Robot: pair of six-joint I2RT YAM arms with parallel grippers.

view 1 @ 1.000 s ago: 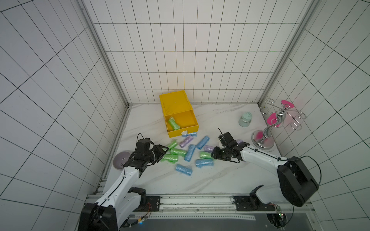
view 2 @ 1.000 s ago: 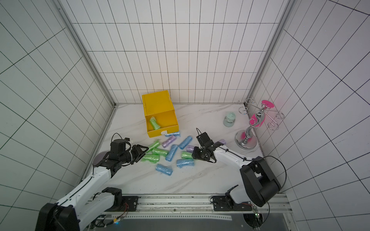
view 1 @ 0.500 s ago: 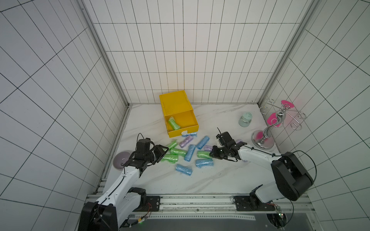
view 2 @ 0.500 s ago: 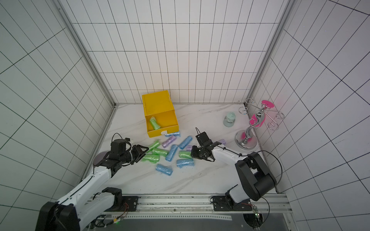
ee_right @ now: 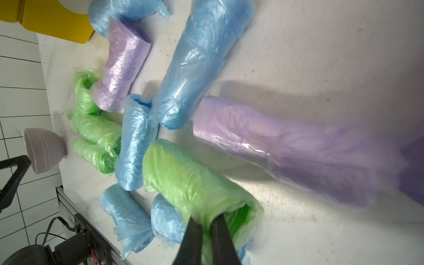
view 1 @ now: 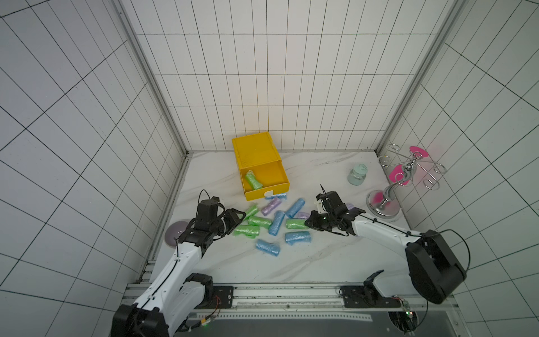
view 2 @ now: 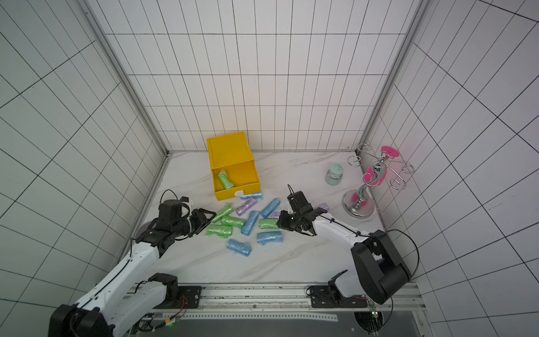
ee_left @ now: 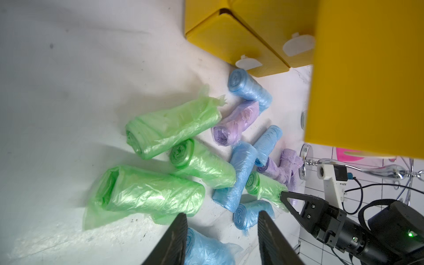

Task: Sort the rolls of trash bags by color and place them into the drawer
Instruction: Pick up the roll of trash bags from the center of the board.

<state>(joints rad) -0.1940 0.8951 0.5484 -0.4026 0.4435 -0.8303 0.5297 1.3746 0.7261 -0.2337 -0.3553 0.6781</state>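
Right gripper point(view 1: 306, 224): the jaws stood apart one second ago. They are now closed on the end of a green roll point(view 1: 294, 223), pinching its loose plastic.
Right gripper position: advanced slightly toward that roll, which lies in front of the yellow drawer point(view 1: 256, 195) and toward its right side.

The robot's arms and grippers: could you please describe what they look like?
The left arm and right arm have white links, black joints and thin black cables. The left gripper and right gripper are black with tapered, triangular-framed fingers.
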